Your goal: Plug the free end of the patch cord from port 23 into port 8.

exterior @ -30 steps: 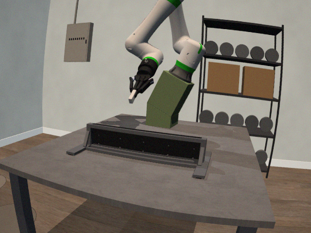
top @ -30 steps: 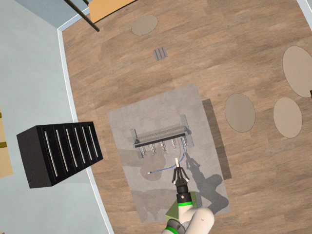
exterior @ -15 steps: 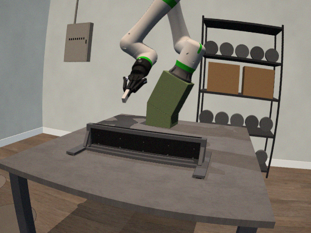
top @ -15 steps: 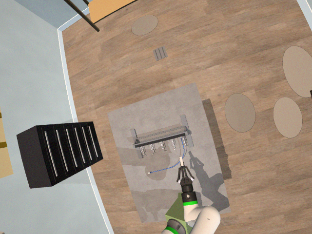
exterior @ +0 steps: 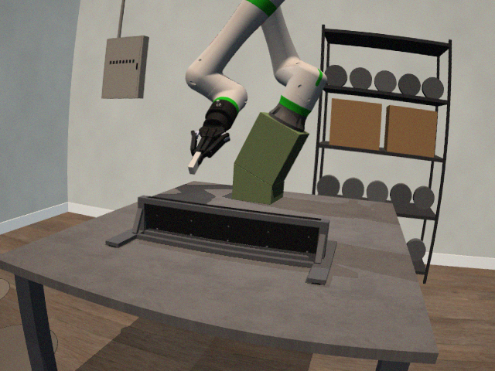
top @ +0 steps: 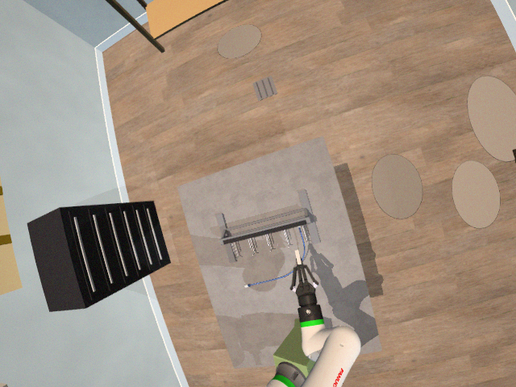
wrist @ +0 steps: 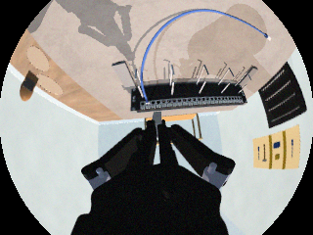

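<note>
Grey, mottled and matte, the rectangular worktop point(top: 266, 175) carries the long dark rack point(top: 266, 228) across its middle in the top view; bare surface lies on every side of the rack, widest toward the arm; the thin blue patch cord point(top: 287, 272) curves from the rack's right end down and left, its pale free end point(top: 247, 285) lying flat on the worktop, well inside the left edge; the black end effector point(top: 297, 257) hangs above the cord's bend, its dark fingers closed on a slim cream item.

From the exterior view the rack point(exterior: 236, 229) shows a flat black rear panel between two low grey feet; the end effector point(exterior: 193, 168) hangs well above it, tilted downward; the worktop's near edge point(exterior: 223, 331) runs smooth and slightly bowed.

Through the wrist view the fingers close on the slim item, pointing toward the rack's port strip point(wrist: 192, 101); the cord point(wrist: 196, 16) arcs beyond it.
</note>
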You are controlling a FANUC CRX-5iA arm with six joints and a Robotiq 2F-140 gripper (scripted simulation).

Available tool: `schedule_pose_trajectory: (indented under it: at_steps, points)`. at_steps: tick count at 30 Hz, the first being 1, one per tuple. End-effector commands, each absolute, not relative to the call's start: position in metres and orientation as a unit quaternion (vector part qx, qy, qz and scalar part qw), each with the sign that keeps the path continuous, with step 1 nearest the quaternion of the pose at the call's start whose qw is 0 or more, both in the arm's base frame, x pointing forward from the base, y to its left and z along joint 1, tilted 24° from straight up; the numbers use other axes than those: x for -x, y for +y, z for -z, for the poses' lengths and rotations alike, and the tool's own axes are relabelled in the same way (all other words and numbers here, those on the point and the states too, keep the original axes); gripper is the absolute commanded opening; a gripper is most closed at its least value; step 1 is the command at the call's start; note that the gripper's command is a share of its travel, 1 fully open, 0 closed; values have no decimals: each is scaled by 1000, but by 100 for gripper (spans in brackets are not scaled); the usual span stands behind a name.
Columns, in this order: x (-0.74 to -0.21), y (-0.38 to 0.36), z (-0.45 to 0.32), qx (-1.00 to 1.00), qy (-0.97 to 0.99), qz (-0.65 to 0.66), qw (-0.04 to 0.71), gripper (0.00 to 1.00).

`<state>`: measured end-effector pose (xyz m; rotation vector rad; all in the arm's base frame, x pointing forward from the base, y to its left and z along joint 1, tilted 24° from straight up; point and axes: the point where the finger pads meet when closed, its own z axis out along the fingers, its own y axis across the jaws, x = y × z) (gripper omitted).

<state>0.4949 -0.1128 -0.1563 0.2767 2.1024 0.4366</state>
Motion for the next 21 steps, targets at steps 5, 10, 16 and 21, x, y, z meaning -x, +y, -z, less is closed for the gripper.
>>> schedule_pose_trajectory:
  at_steps: [5, 10, 16, 21]
  points:
    - [-536, -104, 180, -113, 857, -178, 470, 0]
    - [-564, -97, 197, -113, 857, -178, 470, 0]
    - [-576, -95, 204, -113, 857, -178, 470, 0]
    - [-576, -95, 204, -113, 857, -178, 470, 0]
